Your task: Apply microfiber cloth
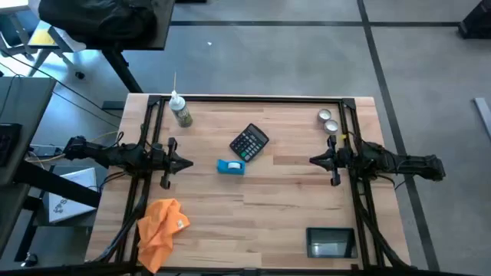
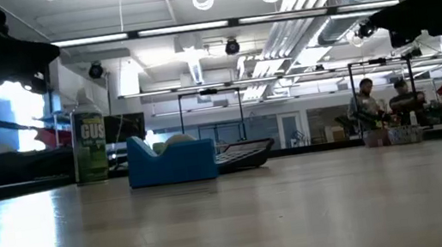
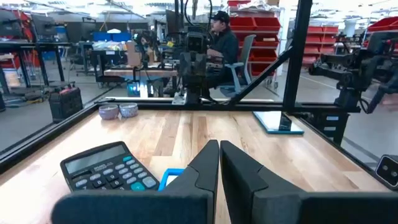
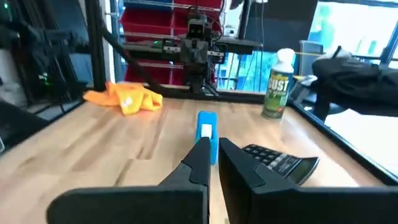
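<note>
A black calculator (image 1: 249, 142) lies mid-table with a small blue box (image 1: 230, 166) just beside it. A spray bottle (image 1: 181, 112) stands near one far corner, two small tins (image 1: 327, 119) near the other, a dark tablet (image 1: 331, 243) at the near edge.

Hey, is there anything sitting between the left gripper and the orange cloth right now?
Nothing visible. In the high view the microfiber cloth lies at the table's near left corner, and the left gripper hangs beyond it with only bare wood between them. The blue box and calculator sit toward the table's middle, off that path.
</note>
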